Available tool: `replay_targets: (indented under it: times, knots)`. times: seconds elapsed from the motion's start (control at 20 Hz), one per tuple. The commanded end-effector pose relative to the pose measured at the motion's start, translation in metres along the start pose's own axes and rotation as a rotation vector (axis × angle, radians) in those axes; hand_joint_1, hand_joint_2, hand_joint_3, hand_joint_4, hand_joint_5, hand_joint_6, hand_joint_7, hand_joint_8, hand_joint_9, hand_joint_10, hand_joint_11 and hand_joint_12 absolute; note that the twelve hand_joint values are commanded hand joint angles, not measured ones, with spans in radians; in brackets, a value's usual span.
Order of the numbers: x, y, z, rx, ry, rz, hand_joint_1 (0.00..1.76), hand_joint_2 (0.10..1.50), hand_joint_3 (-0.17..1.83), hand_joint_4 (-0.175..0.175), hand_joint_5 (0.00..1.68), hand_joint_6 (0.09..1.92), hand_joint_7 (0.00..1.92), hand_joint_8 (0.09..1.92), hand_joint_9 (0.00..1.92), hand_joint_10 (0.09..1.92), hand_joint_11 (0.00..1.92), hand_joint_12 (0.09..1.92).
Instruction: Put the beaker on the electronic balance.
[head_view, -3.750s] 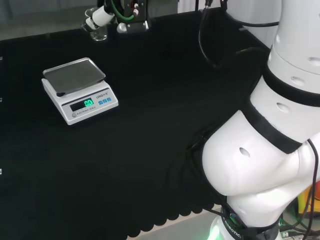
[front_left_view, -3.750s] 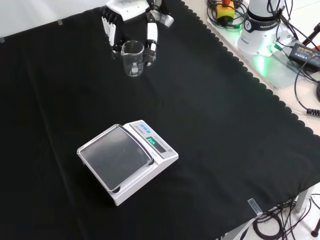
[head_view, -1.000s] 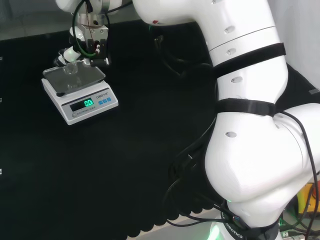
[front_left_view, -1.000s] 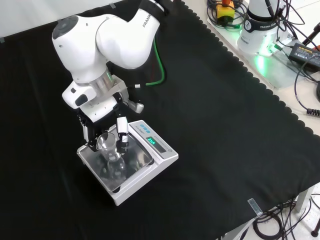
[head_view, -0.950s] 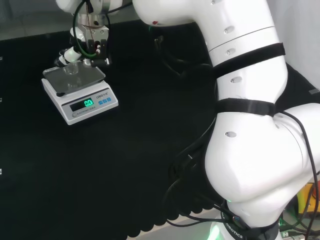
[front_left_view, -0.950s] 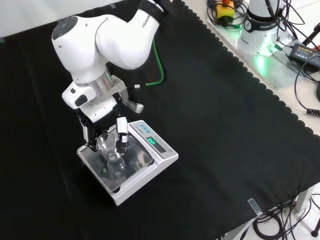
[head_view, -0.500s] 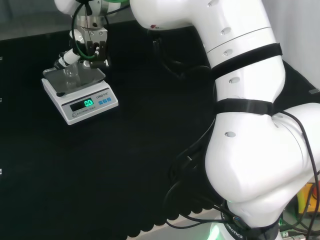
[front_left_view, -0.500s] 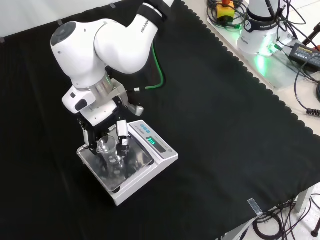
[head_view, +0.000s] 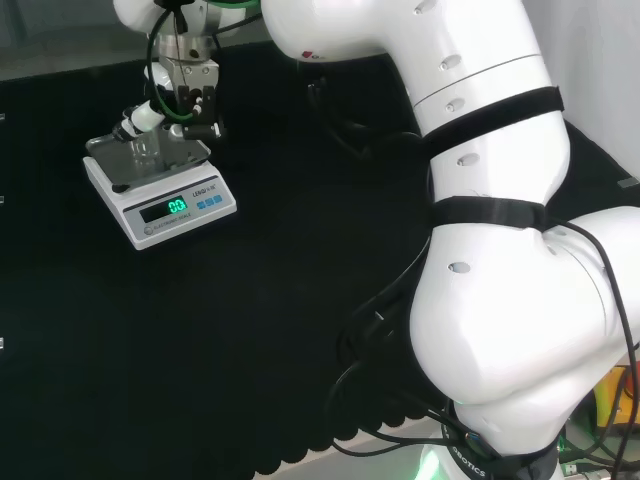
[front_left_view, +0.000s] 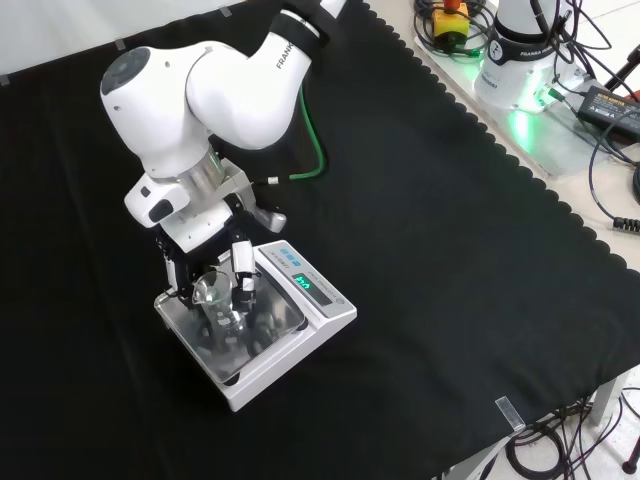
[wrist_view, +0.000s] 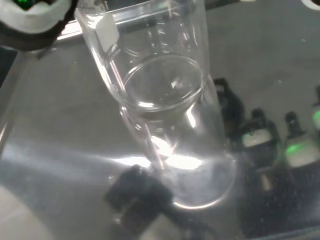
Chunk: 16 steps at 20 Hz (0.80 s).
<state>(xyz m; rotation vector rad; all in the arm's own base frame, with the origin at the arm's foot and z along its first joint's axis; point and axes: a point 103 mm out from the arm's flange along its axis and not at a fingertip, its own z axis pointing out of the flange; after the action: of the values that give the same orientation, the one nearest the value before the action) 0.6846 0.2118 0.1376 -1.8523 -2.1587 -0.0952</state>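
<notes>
**Beaker just above the scale pan, lowering and release left**

Beaker (front_left_view: 218, 303) is held just above the metal pan of the scale (front_left_view: 258, 325), near the pan's middle; wrist view suggests its base is not quite down on the pan. The last bit of lowering remains, then letting go and pulling away. Hand (front_left_view: 215, 262) sits just above, fingers (front_left_view: 243, 278) curled either side of the glass, apparently touching it. Black tabletop (front_left_view: 450, 250) all around.

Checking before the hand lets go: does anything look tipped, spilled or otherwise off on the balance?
Nothing stands out. The beaker looks upright and empty just above the balance's pan, with no spill on it. The hand's fingers are at the beaker's sides, so it does not yet stand free.
</notes>
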Motion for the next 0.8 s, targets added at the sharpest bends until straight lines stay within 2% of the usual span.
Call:
replay_targets:
  times: [0.05,0.15,0.2,0.25,0.3,0.4,0.5,0.6,0.65,0.8]
  knots:
    - [-0.002,-0.002,0.004,0.005,0.019,0.0,1.21,0.6,0.73,-0.175,1.34,0.59,1.66,0.58,1.82,0.48,1.53,0.72]
    - [-0.003,-0.003,0.0,0.024,0.035,-0.015,1.21,0.6,0.73,-0.175,1.34,0.58,1.66,0.58,1.81,0.49,1.52,0.74]
    - [-0.003,-0.004,-0.002,0.042,0.038,-0.022,1.2,0.6,0.72,-0.138,1.35,0.57,1.64,0.58,1.79,0.5,1.49,0.77]
    - [-0.004,-0.004,-0.004,0.066,0.038,-0.024,1.18,0.62,0.67,-0.043,1.34,0.56,1.58,0.59,1.73,0.5,1.44,0.82]
    - [-0.003,-0.004,-0.006,0.096,0.032,-0.026,1.13,0.61,0.63,-0.056,1.25,0.59,1.45,0.67,1.64,0.52,1.34,0.9]
    - [-0.003,-0.006,-0.011,0.134,0.028,-0.028,0.95,0.57,0.53,-0.083,0.74,0.74,0.91,0.83,1.11,0.61,0.91,1.18]
    - [-0.003,-0.007,-0.016,0.168,0.017,-0.029,0.82,0.57,0.43,-0.089,0.39,0.67,0.48,0.91,0.62,0.77,0.55,1.37]
    - [-0.002,-0.008,-0.022,0.203,0.008,-0.026,0.73,0.59,0.33,-0.088,0.22,0.45,0.18,0.89,0.24,0.88,0.28,1.46]
    - [-0.001,-0.008,-0.026,0.223,0.006,-0.027,0.69,0.6,0.28,-0.088,0.18,0.35,0.09,0.86,0.13,0.89,0.18,1.49]
    - [-0.011,-0.014,-0.044,0.255,0.017,-0.026,0.63,0.63,0.19,-0.088,0.14,0.15,0.01,0.7,0.01,0.75,0.02,1.5]
